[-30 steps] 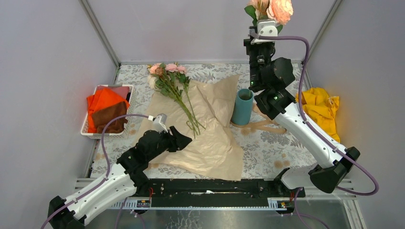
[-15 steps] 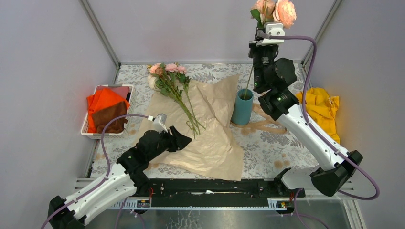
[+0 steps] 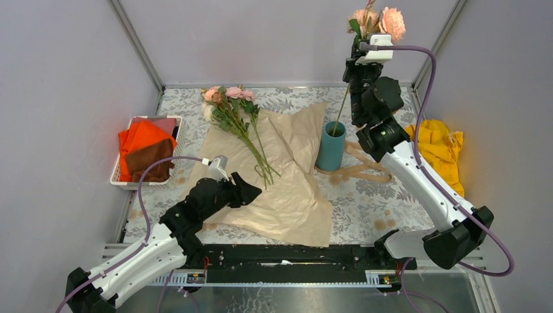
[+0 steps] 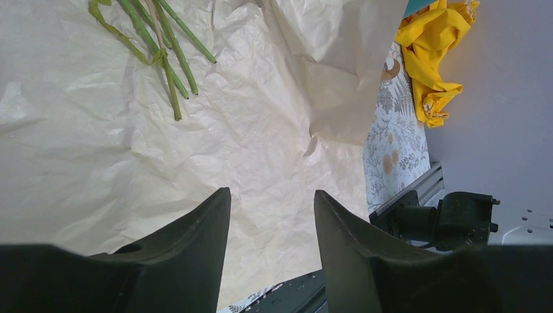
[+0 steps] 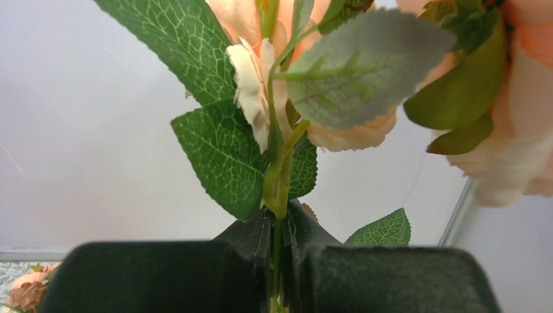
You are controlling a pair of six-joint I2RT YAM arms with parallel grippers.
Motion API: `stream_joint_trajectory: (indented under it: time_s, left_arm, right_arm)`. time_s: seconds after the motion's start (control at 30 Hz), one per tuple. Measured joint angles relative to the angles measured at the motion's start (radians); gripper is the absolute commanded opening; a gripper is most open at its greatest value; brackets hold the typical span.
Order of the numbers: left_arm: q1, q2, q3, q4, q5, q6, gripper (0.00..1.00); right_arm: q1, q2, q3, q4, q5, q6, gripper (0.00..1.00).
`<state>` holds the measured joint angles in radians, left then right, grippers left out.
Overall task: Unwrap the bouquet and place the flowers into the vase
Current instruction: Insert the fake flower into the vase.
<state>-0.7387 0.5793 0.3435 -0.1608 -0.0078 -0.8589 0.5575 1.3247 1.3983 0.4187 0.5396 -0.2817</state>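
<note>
High over the vase (image 3: 331, 149) — a few roses (image 3: 381, 19), their stems pinched tight in the right gripper (image 5: 279, 218) and raised so the long stems hang upright, one tip reaching the vase mouth. Left of the vase, the other flowers (image 3: 236, 120) lie on the unfolded paper (image 3: 287, 192). The left gripper (image 4: 270, 195) is parted and empty, low over the paper — likely idle until needed.

No legible text, no labels, no brand marks, no numbers, no signs in any of the three views.
</note>
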Motion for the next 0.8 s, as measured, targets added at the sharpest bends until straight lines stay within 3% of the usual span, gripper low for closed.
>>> stream_joint_trajectory:
  time_s: [0.8]
  left_arm:
    - [0.000, -0.004, 0.000, 0.000, -0.001, -0.001, 0.57]
  right_arm:
    - [-0.045, -0.007, -0.189, -0.044, -0.116, 0.161, 0.00]
